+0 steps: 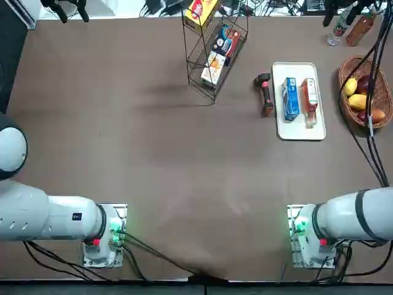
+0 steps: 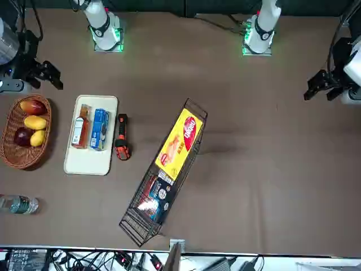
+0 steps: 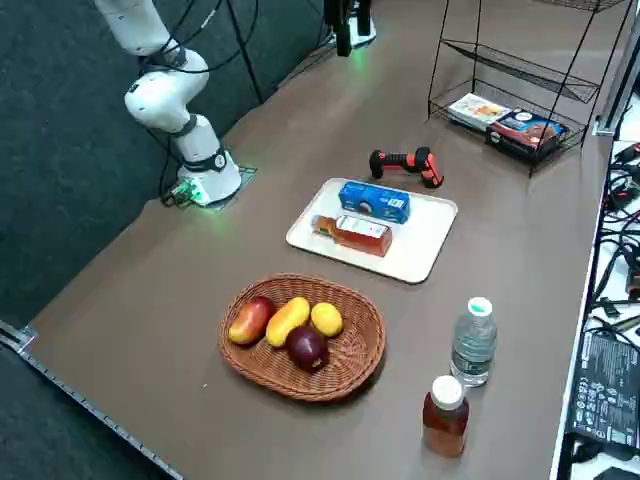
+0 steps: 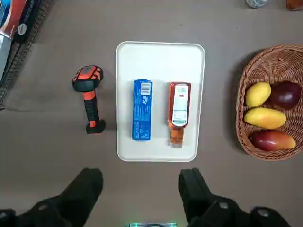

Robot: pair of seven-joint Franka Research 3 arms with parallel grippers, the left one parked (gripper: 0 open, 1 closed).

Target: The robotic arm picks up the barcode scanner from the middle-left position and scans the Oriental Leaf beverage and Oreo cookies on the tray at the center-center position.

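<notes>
One wicker basket of fruit sits at the left of the front view, a clear bottle below it and the right gripper above, its jaws open. Left of centre, the tray holds the tea, then the Oreos. Just beside it lies the scanner, then the wire rack near the middle.

- Right gripper hangs above the table, fingers spread with open room between.
- Bare table separates scanner from tray; wider bare strip runs from scanner to wire rack.
- Basket blocks the tray's other side; two bottles stand beyond it.
</notes>
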